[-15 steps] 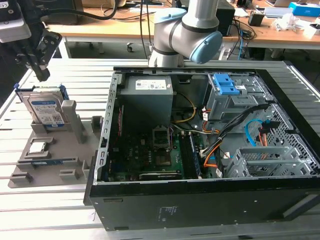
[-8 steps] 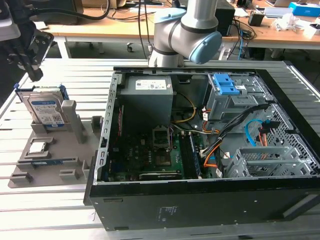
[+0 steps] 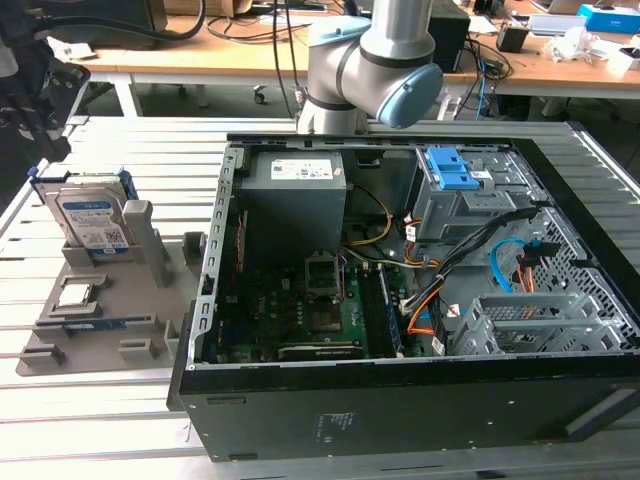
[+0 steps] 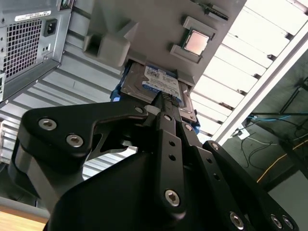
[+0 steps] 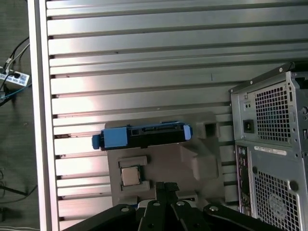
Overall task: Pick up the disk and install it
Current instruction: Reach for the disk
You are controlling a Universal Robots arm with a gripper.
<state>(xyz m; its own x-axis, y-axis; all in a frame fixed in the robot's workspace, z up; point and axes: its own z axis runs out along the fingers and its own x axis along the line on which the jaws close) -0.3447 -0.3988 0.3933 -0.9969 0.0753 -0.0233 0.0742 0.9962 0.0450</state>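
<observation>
Left-centre of the exterior view: disk (image 3: pixel 92 218) stands in the grey fixture (image 3: pixel 110 300), untouched. Gripper (image 5: pixel 166 185) hangs above it, fingers pinched together, holding nothing. Best to centre on the top edge, clamp the flat faces, lift along the slot. Long axis looks near-vertical, connector end up, label facing frame bottom.

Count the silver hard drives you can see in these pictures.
1. The flat silver hard drive with blue rails stands in the grey plastic holder beside the open black computer case; the case's bays may hide more.
</observation>
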